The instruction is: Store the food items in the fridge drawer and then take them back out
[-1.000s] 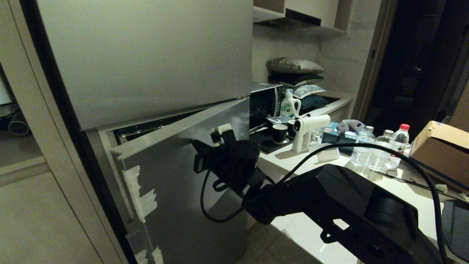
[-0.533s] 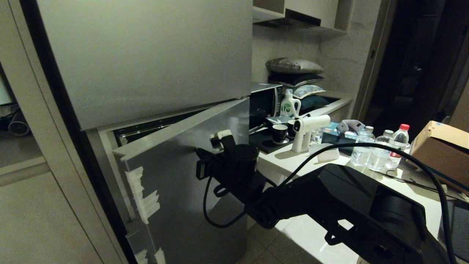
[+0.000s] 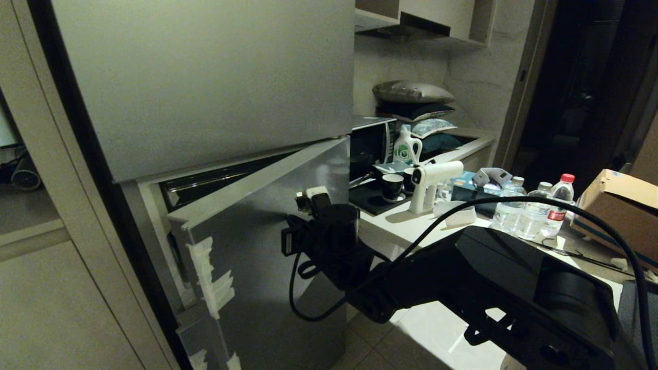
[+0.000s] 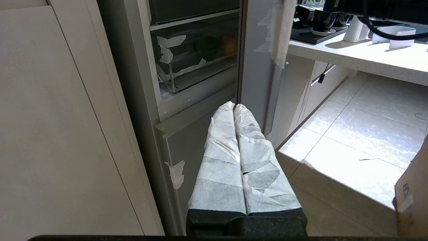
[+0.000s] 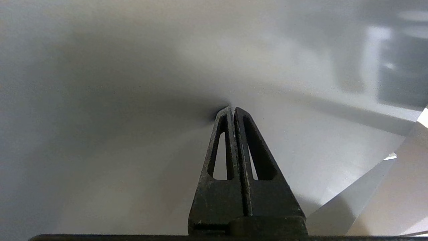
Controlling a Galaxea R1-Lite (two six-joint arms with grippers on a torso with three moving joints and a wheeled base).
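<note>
The fridge's lower door (image 3: 257, 277) stands ajar, hinged on the far right side. My right gripper (image 3: 284, 241) is shut and empty, its tips (image 5: 233, 108) against the door's grey outer face (image 5: 133, 100). The left gripper (image 4: 234, 105), with tape-wrapped fingers, hangs parked low in front of the fridge, shut on nothing. Through the door gap the left wrist view shows the clear fridge drawer (image 4: 187, 67) with tape scraps on its front. A round orange food item (image 4: 229, 45) glows dimly behind the clear plastic. A dark green food item shows beside it.
Right of the fridge runs a counter (image 3: 411, 226) with a white spray gun (image 3: 429, 182), mugs, water bottles (image 3: 534, 210), a microwave (image 3: 370, 144) and a cardboard box (image 3: 617, 210). Pale cabinet panels (image 3: 51, 308) stand left of the fridge. Tiled floor (image 4: 351, 134) lies below.
The lower door's free edge has swung a little further out from the fridge, widening the gap. My right gripper has shifted slightly right and down with it, still shut.
</note>
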